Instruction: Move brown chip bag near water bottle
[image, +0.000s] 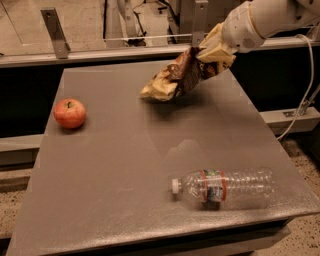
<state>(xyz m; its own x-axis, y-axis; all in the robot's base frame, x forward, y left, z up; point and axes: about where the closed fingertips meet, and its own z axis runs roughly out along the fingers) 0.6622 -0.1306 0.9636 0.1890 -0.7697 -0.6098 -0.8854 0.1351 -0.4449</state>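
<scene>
- Foil, dark brown in the middle and tan at the ends: in the camera view, the brown chip bag (172, 82) hangs tilted over the far part of the table (115, 165). Its lower tan end is close above the surface and a shadow lies under it.
- The gripper (216, 54) is at the far right edge of the table, closed on the bag's upper end and carrying it from that one corner.
- The water bottle (225, 185) lies on its side near the front right edge, white cap (176, 186) pointing left, well apart from the bag.
- Risk: the hold takes only one end of slippery foil, so the bag could slide out during the carry toward the front, especially if the move is quick.
- Risk: the drooping end could drag on the table and twist the bag in the grip.
- Risk: the bottle is round and on its side, so a nudge from the bag or gripper could roll it toward the near edge. Releasing from too high could also bounce the bag onto it.
- The apple (70, 113) sits at the left, well clear of the likely path.
- Hard to make out: the fingers blend with the bag's tan end, so the depth of the bite is unclear.
- Cut off: the arm (260, 17) leaves the picture at top right, and the bag's lettering is unreadable.
</scene>
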